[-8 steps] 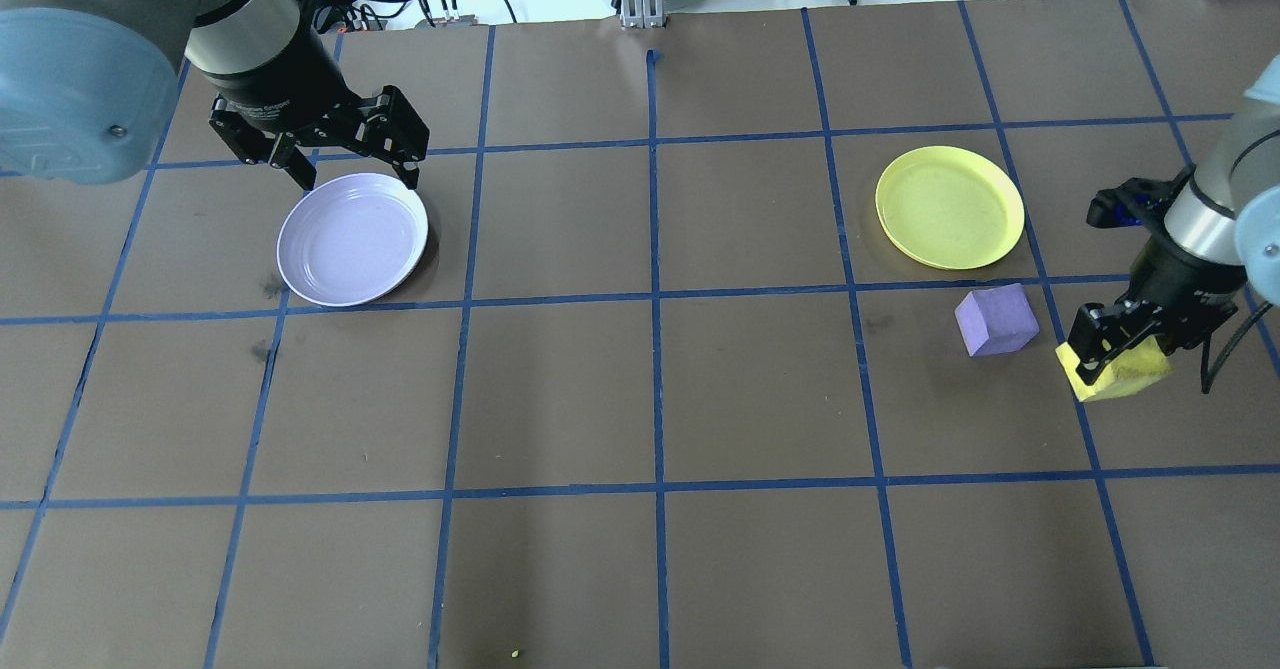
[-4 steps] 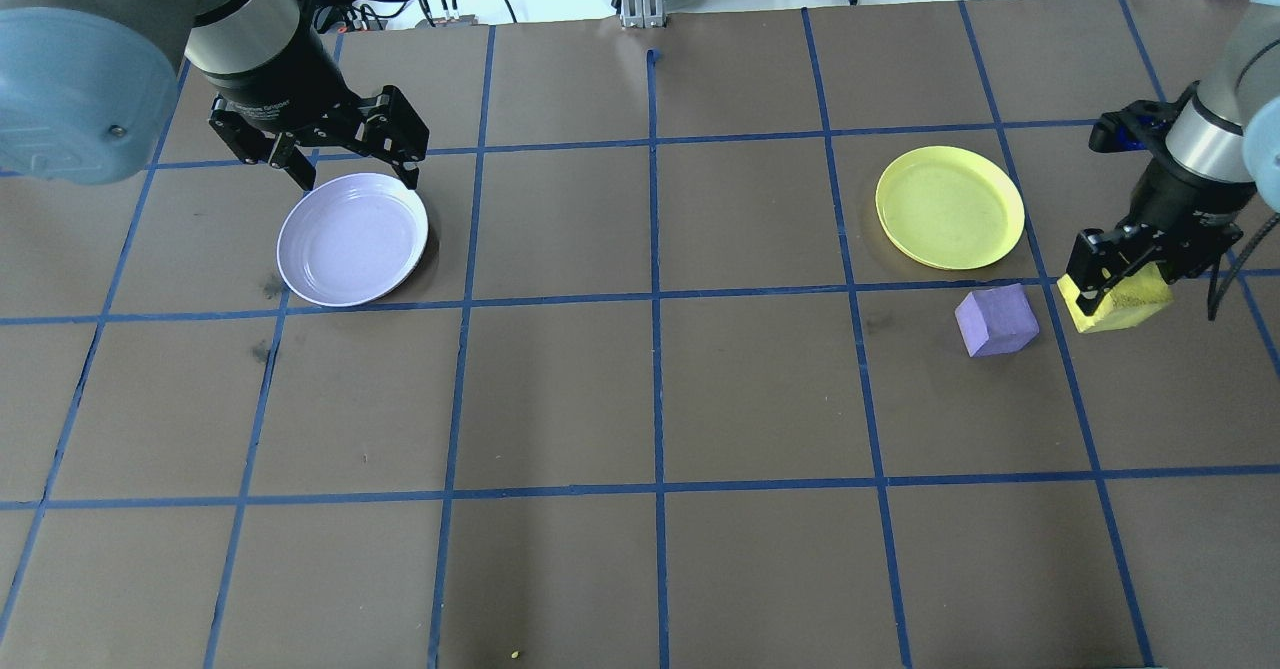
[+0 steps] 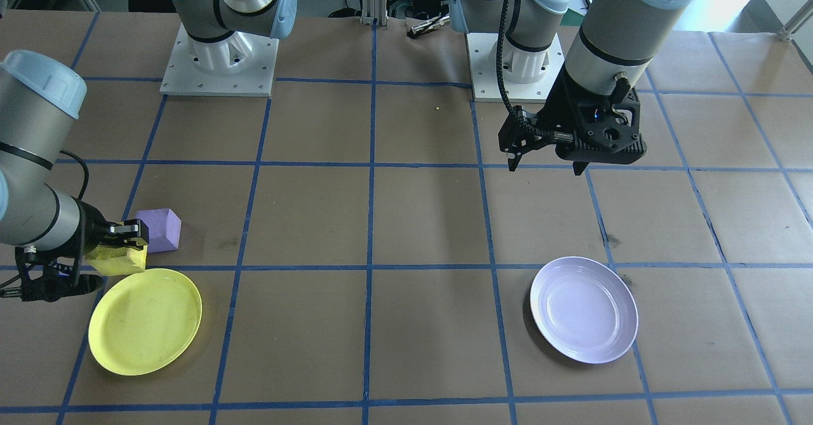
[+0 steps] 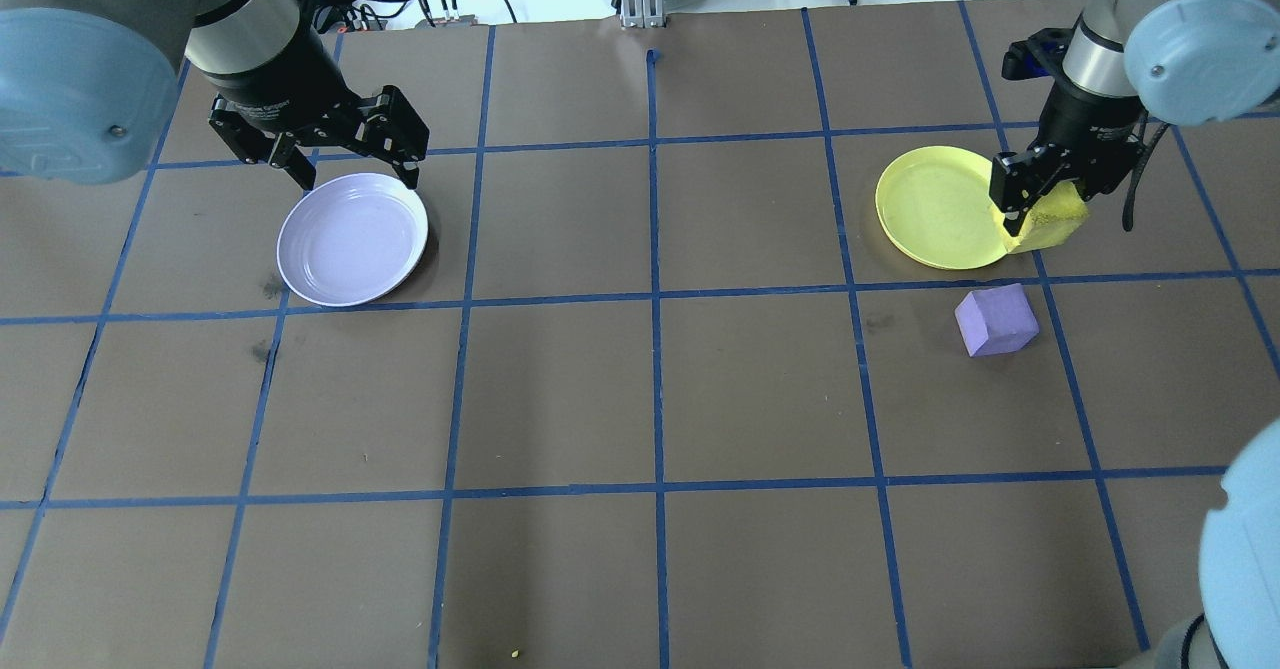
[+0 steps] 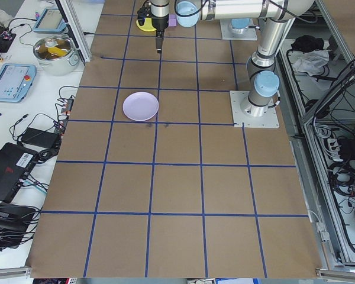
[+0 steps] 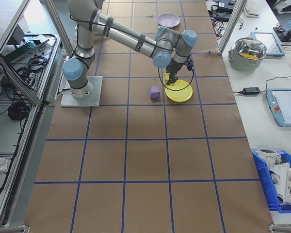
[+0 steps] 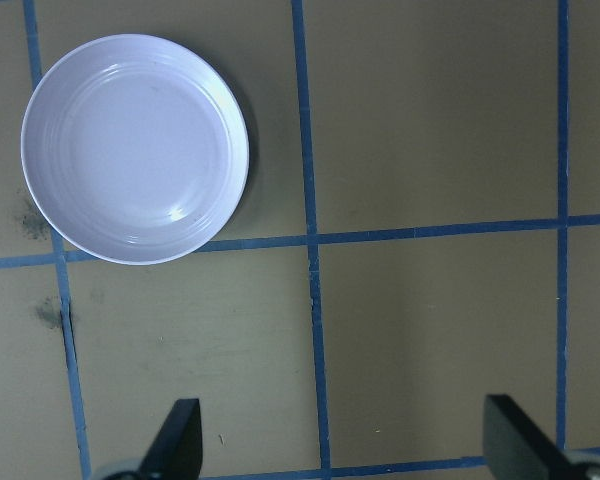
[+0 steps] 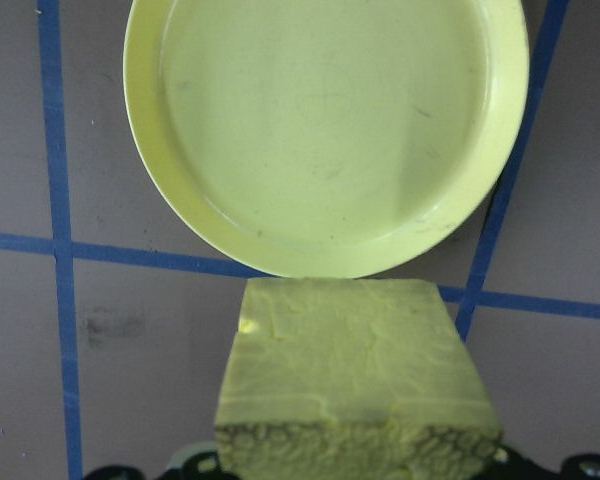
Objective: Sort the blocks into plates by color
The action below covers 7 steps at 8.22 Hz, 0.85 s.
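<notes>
Yellow block (image 4: 1045, 226) in right hand (image 4: 1035, 194), at yellow plate (image 4: 935, 207) rim

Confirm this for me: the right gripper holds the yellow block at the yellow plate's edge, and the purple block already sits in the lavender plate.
One part is wrong. The purple block lies on the table near the yellow plate, and the lavender plate is empty, as the overhead exterior view shows. The rest holds: the right gripper holds the yellow block at the yellow plate's edge.
</notes>
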{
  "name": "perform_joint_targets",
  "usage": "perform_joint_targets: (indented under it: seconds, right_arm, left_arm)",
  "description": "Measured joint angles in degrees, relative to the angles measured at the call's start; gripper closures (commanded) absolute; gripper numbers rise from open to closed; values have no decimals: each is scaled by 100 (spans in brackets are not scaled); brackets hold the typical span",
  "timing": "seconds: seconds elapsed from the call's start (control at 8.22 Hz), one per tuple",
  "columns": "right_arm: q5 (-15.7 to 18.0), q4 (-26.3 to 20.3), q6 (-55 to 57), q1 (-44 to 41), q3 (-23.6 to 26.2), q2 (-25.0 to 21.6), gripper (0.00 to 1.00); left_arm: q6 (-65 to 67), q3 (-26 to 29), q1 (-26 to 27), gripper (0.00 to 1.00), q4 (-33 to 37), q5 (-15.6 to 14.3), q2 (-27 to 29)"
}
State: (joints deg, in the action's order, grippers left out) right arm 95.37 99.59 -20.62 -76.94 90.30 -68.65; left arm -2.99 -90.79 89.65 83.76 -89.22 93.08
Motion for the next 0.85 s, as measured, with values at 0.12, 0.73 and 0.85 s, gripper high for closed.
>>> perform_joint_targets:
  seconds: [0.12,0.73,0.85]
  right_arm:
    - [-1,192,59,-62,-19,182,77]
    - [-274,1285,117,-118,377,569,77]
    - [-304,1656,106,-119,469,609,56]
  left_arm:
    - [0,0,0,0,0,0,0]
    - [0,7,0,0,-1,1,0]
    - [0,8,0,0,-4,4,0]
